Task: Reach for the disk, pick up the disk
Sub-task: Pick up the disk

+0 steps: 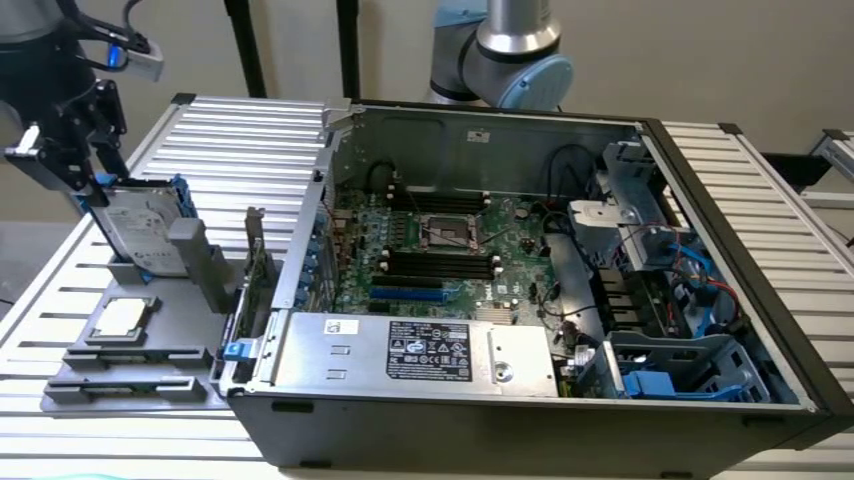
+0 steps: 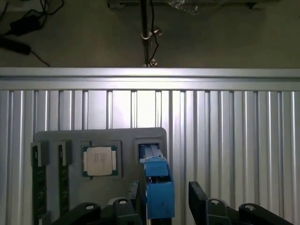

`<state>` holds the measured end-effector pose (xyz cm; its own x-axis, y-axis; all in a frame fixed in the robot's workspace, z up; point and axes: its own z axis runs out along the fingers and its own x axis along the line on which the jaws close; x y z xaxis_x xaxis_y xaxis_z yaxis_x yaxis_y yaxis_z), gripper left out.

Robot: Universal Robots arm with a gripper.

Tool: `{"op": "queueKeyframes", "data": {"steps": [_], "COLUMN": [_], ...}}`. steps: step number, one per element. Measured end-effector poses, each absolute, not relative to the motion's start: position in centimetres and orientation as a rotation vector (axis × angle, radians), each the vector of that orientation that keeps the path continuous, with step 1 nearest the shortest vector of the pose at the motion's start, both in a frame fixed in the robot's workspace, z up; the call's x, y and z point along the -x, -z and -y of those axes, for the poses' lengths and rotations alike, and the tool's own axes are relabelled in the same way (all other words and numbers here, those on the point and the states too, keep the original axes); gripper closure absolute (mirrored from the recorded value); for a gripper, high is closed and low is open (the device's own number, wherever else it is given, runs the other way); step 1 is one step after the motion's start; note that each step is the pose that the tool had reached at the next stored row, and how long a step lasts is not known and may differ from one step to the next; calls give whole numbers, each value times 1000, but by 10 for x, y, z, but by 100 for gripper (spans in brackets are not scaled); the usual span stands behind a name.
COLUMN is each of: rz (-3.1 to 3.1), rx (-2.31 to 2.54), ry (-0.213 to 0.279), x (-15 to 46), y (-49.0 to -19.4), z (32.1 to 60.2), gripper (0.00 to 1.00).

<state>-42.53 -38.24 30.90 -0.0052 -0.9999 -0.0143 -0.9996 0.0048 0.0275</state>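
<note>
The disk [image 1: 144,228] stands on edge in a slot of the grey holder tray [image 1: 134,388] on the exterior view's left: a silver-grey drive with a white label and blue rails. In the wrist view its blue top edge [image 2: 157,187] lies between my two black fingers [image 2: 198,194]. My gripper [image 1: 94,190] hangs at the disk's upper corner, and the gripper [image 2: 164,191] is open and straddles the disk. One finger sits close beside the blue rail; the other stands off with a gap.
A small square silver chip [image 2: 99,161] and memory sticks [image 2: 40,183] sit in the same tray. An open computer case [image 1: 534,300] fills the ribbed metal table [image 1: 240,130] at the exterior view's right. Another arm's base [image 1: 505,55] stands behind it.
</note>
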Motion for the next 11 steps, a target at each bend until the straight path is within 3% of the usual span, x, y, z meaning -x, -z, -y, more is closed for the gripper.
{"op": "queueKeyframes", "data": {"steps": [11], "rz": [2203], "rx": [-2226], "ry": [46], "x": [427], "y": [-299], "z": [386], "gripper": [46]}}
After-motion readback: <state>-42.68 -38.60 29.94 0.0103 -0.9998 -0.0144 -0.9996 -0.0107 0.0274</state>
